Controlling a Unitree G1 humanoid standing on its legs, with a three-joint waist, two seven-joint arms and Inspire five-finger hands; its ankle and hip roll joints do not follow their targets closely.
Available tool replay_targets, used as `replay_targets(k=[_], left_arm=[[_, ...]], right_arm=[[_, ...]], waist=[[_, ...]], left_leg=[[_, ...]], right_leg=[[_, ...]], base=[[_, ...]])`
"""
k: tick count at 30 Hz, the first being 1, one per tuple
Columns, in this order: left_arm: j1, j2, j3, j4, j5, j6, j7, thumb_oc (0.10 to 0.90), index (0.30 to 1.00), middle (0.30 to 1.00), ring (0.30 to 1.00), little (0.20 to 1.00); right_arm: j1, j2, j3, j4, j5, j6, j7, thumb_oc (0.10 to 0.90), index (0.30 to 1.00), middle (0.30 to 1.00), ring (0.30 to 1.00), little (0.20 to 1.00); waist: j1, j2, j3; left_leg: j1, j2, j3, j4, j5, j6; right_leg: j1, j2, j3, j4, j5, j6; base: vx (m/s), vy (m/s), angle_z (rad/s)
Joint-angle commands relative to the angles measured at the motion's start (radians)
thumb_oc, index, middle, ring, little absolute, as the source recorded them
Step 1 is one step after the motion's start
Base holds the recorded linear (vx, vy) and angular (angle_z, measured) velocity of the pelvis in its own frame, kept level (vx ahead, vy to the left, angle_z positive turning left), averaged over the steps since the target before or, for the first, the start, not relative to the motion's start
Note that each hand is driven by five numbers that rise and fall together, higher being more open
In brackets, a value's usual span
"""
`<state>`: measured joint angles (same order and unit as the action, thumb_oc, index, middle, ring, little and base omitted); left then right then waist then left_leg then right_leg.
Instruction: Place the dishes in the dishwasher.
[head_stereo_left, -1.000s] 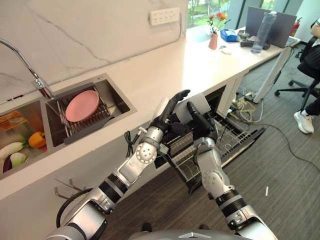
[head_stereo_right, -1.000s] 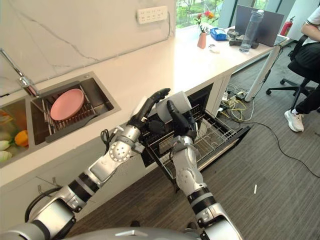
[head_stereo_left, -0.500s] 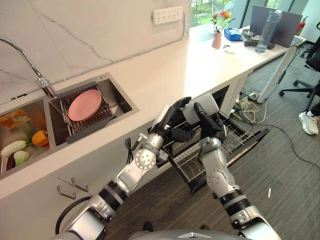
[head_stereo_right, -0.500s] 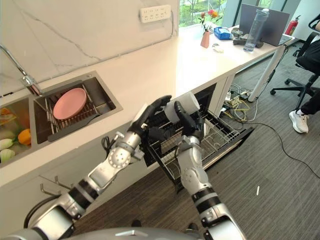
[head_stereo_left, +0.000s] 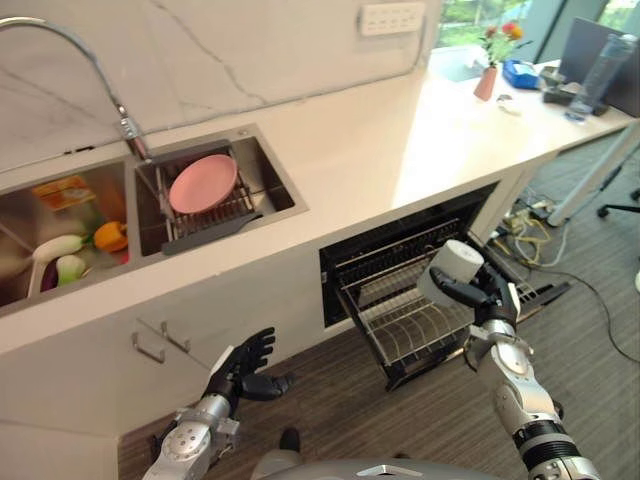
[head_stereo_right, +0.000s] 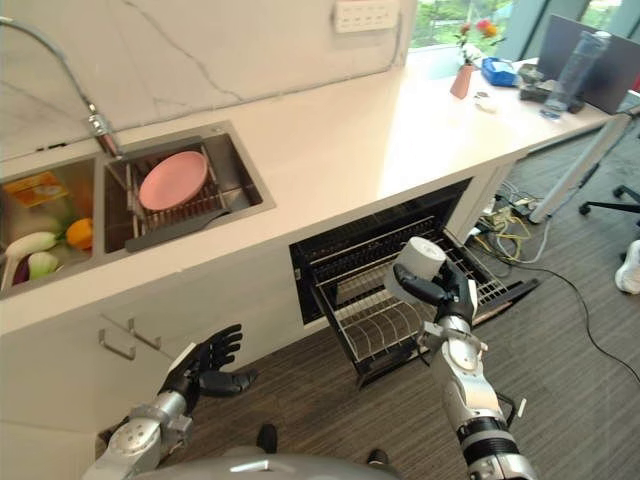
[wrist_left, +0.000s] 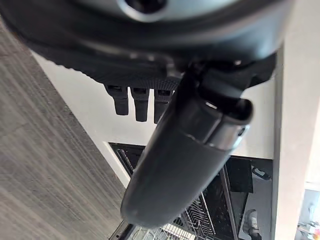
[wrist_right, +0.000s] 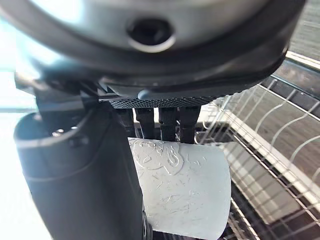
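Observation:
A white cup (head_stereo_left: 455, 268) hangs over the pulled-out wire rack (head_stereo_left: 392, 335) of the open dishwasher (head_stereo_right: 345, 250). My right hand (head_stereo_left: 480, 297) is shut on it, fingers curled round its side; in the right wrist view the cup (wrist_right: 185, 190) lies between thumb and fingers, with the rack's wires behind it. My left hand (head_stereo_left: 243, 367) hangs low in front of the cabinet near the floor, open and holding nothing. A pink plate (head_stereo_left: 203, 183) leans in the drying rack in the sink (head_stereo_left: 275, 180).
The left basin holds vegetables (head_stereo_left: 80, 250) under a curved faucet (head_stereo_left: 122, 128). The dishwasher's front is the black edge along the near side of the rack. A vase of flowers (head_stereo_left: 487, 78) and a bottle stand on the far counter. Cables lie on the floor.
The camera has shifted. My left hand has let go of the cup and dropped down to the cabinet front. My right hand now holds the cup alone, over the rack.

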<state>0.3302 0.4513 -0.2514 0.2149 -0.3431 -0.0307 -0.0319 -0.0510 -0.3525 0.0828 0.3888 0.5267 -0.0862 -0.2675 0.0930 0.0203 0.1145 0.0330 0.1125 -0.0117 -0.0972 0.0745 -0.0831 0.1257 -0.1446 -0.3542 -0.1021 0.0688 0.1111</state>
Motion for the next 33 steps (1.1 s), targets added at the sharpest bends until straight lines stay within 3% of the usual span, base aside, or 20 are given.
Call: replay_targets(k=[1, 4, 6, 11, 17, 22, 23, 24, 33], left_arm=[[-0.079, 0.020, 0.018, 0.030, 0.027, -0.066, -0.032, 0.800, 0.900, 0.900, 0.900, 0.900], [-0.059, 0.020, 0.013, 0.168, 0.110, -0.055, -0.054, 0.800, 0.900, 0.900, 0.900, 0.900], [-0.063, 0.021, 0.010, 0.196, 0.132, -0.057, -0.058, 0.800, 0.900, 0.900, 0.900, 0.900], [-0.092, -0.025, 0.012, 0.494, 0.246, -0.048, -0.025, 0.800, 0.900, 0.900, 0.900, 0.900], [-0.130, -0.102, 0.078, 0.819, 0.272, -0.036, 0.067, 0.800, 0.900, 0.900, 0.900, 0.900], [-0.143, -0.135, 0.118, 0.935, 0.254, -0.028, 0.097, 0.800, 0.900, 0.900, 0.900, 0.900], [-0.143, -0.140, 0.124, 0.944, 0.248, -0.027, 0.102, 0.800, 0.900, 0.900, 0.900, 0.900], [-0.144, -0.153, 0.129, 0.970, 0.244, -0.025, 0.109, 0.800, 0.900, 0.900, 0.900, 0.900], [-0.162, -0.190, 0.110, 1.026, 0.255, -0.011, 0.118, 0.800, 0.900, 0.900, 0.900, 0.900]], right_arm=[[-0.155, -0.045, -0.016, -0.037, -0.123, -0.083, 0.037, 0.400, 0.300, 0.300, 0.300, 0.300], [-0.203, -0.093, 0.006, 0.051, -0.195, -0.077, 0.042, 0.400, 0.300, 0.300, 0.300, 0.300], [-0.216, -0.110, 0.015, 0.077, -0.217, -0.074, 0.044, 0.400, 0.300, 0.300, 0.300, 0.300], [-0.318, -0.176, 0.081, 0.294, -0.355, -0.040, 0.011, 0.400, 0.300, 0.300, 0.300, 0.300], [-0.388, -0.151, 0.086, 0.595, -0.419, 0.006, -0.050, 0.400, 0.300, 0.300, 0.300, 0.300], [-0.394, -0.097, 0.066, 0.720, -0.395, 0.023, -0.064, 0.400, 0.300, 0.300, 0.300, 0.300], [-0.390, -0.080, 0.059, 0.746, -0.384, 0.027, -0.068, 0.444, 0.366, 0.366, 0.366, 0.366], [-0.382, -0.047, 0.046, 0.783, -0.364, 0.030, -0.073, 0.800, 0.900, 0.900, 0.900, 0.900], [-0.373, 0.010, 0.069, 0.761, -0.349, 0.027, -0.074, 0.800, 0.900, 0.900, 0.900, 0.900]], waist=[[0.039, -0.036, -0.012], [0.077, -0.041, -0.001], [0.080, -0.042, -0.001], [0.117, -0.043, 0.018], [0.151, -0.034, 0.037], [0.155, -0.024, 0.044], [0.155, -0.021, 0.046], [0.153, -0.017, 0.046], [0.125, -0.011, 0.038]], left_leg=[[0.040, 0.036, 0.002, 0.011, -0.067, -0.043], [0.003, 0.030, -0.031, 0.013, -0.049, -0.045], [-0.008, 0.028, -0.042, 0.014, -0.045, -0.045], [-0.053, 0.026, -0.079, 0.017, -0.028, -0.058], [-0.101, 0.023, -0.120, 0.020, -0.016, -0.074], [-0.118, 0.023, -0.126, 0.019, -0.008, -0.077], [-0.120, 0.024, -0.126, 0.019, -0.007, -0.077], [-0.119, 0.025, -0.128, 0.019, -0.007, -0.078], [-0.092, 0.042, -0.104, 0.016, -0.014, -0.082]], right_leg=[[0.018, -0.088, -0.034, 0.018, -0.056, 0.086], [0.018, -0.092, -0.073, 0.018, -0.052, 0.086], [0.015, -0.094, -0.083, 0.019, -0.052, 0.087], [0.013, -0.096, -0.133, 0.020, -0.055, 0.086], [0.010, -0.092, -0.184, 0.022, -0.062, 0.084], [-0.003, -0.090, -0.190, 0.023, -0.064, 0.082], [-0.005, -0.090, -0.189, 0.023, -0.065, 0.081], [-0.005, -0.090, -0.188, 0.022, -0.066, 0.080], [-0.006, -0.084, -0.160, 0.019, -0.070, 0.076]], base=[[-0.02, -0.018, 0.24], [-0.04, -0.013, 0.43], [-0.02, -0.005, 0.31], [-0.03, -0.008, 0.33], [-0.01, -0.002, 0.34], [0.00, 0.009, 0.22], [0.00, 0.000, 0.00], [0.00, 0.000, 0.00], [0.01, -0.002, -0.04]])
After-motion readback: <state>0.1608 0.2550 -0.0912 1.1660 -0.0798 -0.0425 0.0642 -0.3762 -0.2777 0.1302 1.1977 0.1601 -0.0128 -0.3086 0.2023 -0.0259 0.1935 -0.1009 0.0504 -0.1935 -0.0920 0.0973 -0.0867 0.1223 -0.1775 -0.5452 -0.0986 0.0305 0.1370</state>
